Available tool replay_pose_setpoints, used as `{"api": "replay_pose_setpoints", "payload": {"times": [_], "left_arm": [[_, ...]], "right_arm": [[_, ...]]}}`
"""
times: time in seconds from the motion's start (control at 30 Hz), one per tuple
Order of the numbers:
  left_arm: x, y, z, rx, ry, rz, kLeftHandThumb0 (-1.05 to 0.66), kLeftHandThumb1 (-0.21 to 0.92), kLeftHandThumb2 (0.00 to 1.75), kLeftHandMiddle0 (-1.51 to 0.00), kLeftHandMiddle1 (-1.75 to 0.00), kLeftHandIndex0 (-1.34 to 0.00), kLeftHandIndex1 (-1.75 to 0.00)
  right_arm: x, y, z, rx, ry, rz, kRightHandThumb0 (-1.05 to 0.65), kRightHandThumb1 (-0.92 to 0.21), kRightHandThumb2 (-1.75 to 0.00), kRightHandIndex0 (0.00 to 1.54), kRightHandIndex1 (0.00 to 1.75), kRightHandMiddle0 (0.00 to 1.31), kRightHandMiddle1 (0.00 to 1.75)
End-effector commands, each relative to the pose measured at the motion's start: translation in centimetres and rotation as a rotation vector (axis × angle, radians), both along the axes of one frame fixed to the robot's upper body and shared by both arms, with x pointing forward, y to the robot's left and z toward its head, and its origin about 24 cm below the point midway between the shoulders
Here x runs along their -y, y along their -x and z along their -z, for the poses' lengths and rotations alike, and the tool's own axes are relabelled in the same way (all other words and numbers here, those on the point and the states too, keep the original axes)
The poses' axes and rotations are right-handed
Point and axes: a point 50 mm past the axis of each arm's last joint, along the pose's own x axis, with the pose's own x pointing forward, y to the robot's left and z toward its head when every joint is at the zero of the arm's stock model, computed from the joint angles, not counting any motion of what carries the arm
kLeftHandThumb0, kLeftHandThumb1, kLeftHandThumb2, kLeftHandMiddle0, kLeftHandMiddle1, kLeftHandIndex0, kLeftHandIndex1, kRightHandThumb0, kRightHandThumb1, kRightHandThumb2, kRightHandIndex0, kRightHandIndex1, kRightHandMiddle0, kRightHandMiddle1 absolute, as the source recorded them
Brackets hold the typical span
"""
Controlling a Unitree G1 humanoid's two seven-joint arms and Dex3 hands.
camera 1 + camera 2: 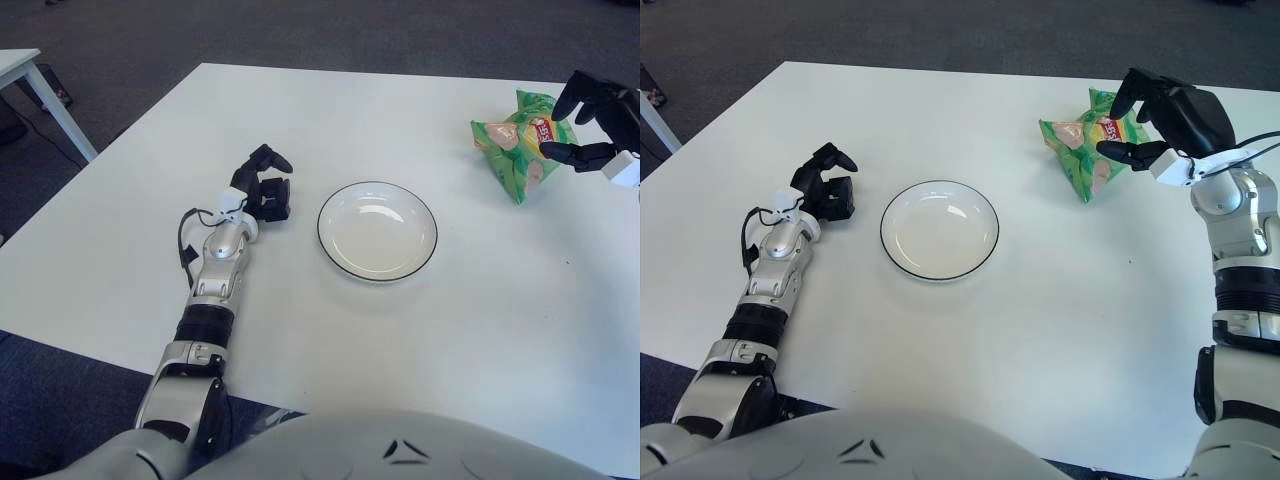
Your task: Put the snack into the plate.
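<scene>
Fingers (1137, 152) of our right hand (1170, 120) spread around the snack (1085, 150), seemingly touching but not clamped; far right of the plate (939, 229). It's light, crinkly, crushable: pinch the top seam gently. Left hand (825, 190) curls beside the plate's left.

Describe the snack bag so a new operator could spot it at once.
Start at the white table and find the round white plate with a dark rim near its middle. Look toward the far right corner: the snack bag sits there, at the fingertips of the right robot hand. It is the only green, crinkled thing on the table.
</scene>
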Motion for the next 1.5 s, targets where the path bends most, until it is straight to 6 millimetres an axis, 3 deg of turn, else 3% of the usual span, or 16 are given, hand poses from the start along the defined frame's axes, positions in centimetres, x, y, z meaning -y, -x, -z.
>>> {"api": "replay_pose_setpoints", "payload": {"times": [0.0,0.2,0.5,0.7,0.87,0.97,1.17,1.47], "left_arm": [[0.6,3.6,6.2,-0.234,0.045,-0.032,-0.46,0.38,1.23,-1.24,-1.75,-0.56,-1.75],[0.6,3.6,6.2,-0.235,0.042,-0.034,-0.46,0.38,1.23,-1.23,-1.75,-0.56,-1.75],[0.7,3.7,6.1,-0.230,0.041,-0.039,-0.46,0.38,1.23,-1.23,-1.75,-0.56,-1.75],[0.7,3.7,6.1,-0.231,0.038,-0.038,-0.46,0.38,1.24,-1.23,-1.75,-0.56,-1.75],[0.7,3.7,6.1,-0.229,0.038,-0.037,-0.46,0.38,1.24,-1.23,-1.75,-0.57,-1.75],[0.6,3.7,6.1,-0.228,0.041,-0.032,-0.46,0.38,1.24,-1.24,-1.75,-0.56,-1.75],[0.7,3.8,6.1,-0.228,0.043,-0.036,-0.46,0.38,1.24,-1.24,-1.75,-0.57,-1.75],[0.6,3.9,6.1,-0.238,0.038,-0.035,-0.46,0.38,1.24,-1.23,-1.75,-0.56,-1.75]], "right_arm": [[-0.1,-0.3,-0.7,-0.010,0.142,-0.017,-0.70,-0.74,-0.67,0.18,1.40,0.04,1.52],[0.0,-0.7,-0.8,-0.054,0.243,-0.020,-0.78,-0.75,-0.62,0.08,1.11,0.00,1.16],[0.0,-1.5,-0.9,-0.132,0.410,-0.003,-0.84,-0.74,-0.54,0.00,0.73,0.00,0.81],[0.1,-1.8,-1.0,-0.176,0.453,0.013,-0.93,-0.88,-0.36,0.00,0.36,0.00,0.53],[-0.2,-2.1,-1.0,-0.217,0.480,0.007,-0.99,-0.92,-0.31,0.00,0.07,0.00,0.25],[-0.5,-3.3,-0.1,-0.261,0.488,0.024,-1.02,-0.92,-0.30,0.00,0.02,0.00,0.14],[-0.2,-3.6,0.0,-0.332,0.508,0.022,-1.05,-0.92,-0.26,0.00,0.00,0.00,0.00],[1.0,-4.6,0.1,-0.422,0.577,0.096,-1.05,-0.84,-0.19,0.00,0.00,0.00,0.00]]}}
